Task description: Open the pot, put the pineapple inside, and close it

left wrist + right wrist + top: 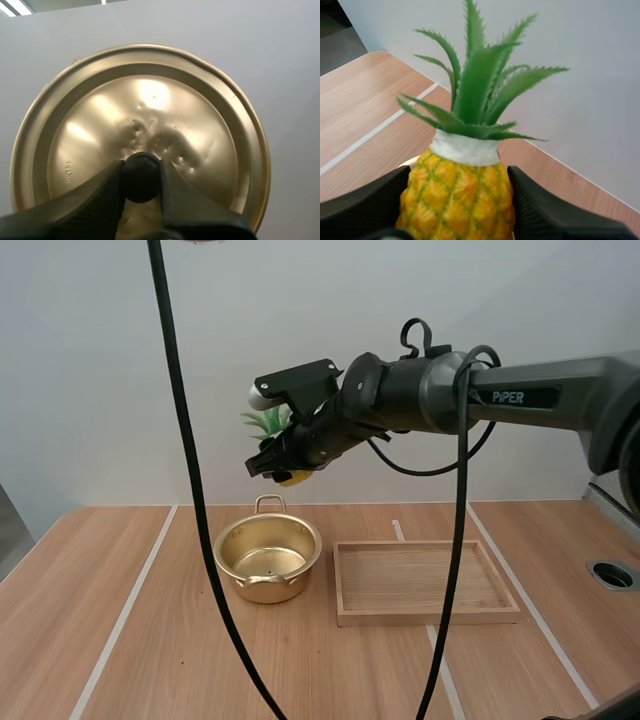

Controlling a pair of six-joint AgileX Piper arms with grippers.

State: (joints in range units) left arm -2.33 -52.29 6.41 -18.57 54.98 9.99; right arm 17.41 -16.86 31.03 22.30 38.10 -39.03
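My right gripper (280,466) hangs in the air above the open golden pot (267,559) and is shut on the pineapple (292,477), whose green leaves (268,422) stick out behind the wrist. In the right wrist view the yellow pineapple (457,195) sits pinched between the two black fingers (545,212), its leafy crown (477,95) pointing away. In the left wrist view my left gripper (141,176) is shut on the black knob (141,175) of the golden lid (145,130), held up off the table.
A shallow wooden tray (425,581) lies on the table just right of the pot. The wooden tabletop (90,570) has white lines running across it. A round hole (612,575) sits near the table's right edge.
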